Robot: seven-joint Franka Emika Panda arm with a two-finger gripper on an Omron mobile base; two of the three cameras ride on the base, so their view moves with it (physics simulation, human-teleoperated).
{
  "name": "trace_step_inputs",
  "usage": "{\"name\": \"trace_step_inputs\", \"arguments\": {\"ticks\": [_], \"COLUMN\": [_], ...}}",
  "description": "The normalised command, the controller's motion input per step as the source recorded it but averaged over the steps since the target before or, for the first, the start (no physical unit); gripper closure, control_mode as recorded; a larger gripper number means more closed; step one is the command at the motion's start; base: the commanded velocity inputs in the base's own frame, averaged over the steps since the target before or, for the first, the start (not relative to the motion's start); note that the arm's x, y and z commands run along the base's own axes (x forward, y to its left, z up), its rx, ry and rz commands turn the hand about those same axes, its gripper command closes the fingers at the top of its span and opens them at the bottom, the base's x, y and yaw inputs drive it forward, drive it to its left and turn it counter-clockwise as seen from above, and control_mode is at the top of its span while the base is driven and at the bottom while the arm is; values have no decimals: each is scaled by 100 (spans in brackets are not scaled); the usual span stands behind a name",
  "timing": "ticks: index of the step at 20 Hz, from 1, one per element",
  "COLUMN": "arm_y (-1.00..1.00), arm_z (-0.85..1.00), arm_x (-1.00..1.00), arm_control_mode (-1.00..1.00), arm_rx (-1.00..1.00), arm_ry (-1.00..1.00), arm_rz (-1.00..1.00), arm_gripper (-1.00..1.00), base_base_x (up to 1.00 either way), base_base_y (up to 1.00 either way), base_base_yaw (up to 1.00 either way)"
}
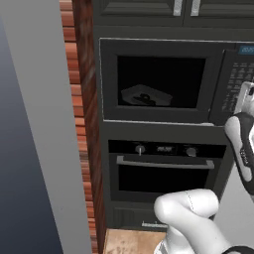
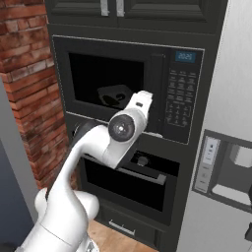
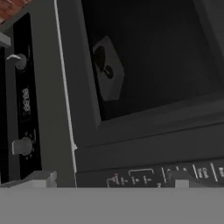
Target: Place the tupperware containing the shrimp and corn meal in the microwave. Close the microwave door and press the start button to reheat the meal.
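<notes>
the tupperware (image 1: 145, 95) is being seen inside the microwave (image 2: 128, 86), behind the dark glass of the closed microwave door (image 1: 161, 82). the gripper is being held wide open with nothing gripped, just in front of the keypad panel (image 2: 178, 101). the oven (image 1: 163, 171) is being shown below.

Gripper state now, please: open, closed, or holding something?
Gripper: open, holding nothing, in front of the black microwave's keypad panel.

The tupperware (image 1: 145, 95) sits inside the microwave (image 1: 171, 82) behind its shut, dark-glass microwave door (image 1: 161, 82).
</notes>
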Motion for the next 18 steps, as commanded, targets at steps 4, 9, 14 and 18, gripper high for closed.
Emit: {"name": "trace_step_inputs", "arguments": {"ticks": [4, 9, 14, 18], "arm_y": [-65, -37, -19, -21], "arm_z": [-20, -3, -6, -7], "arm_x": [-29, -12, -1, 10], "arm_control_mode": [-100, -100, -100, -100], "arm_rx": [1, 2, 4, 6], "arm_ry": [0, 0, -1, -5], "arm_rz": [0, 0, 4, 8], "arm_gripper": [-100, 100, 100, 100], "base_base_x": [0, 0, 0, 0], "base_base_y": [0, 0, 0, 0], "base_base_yaw": [0, 0, 0, 0]}}
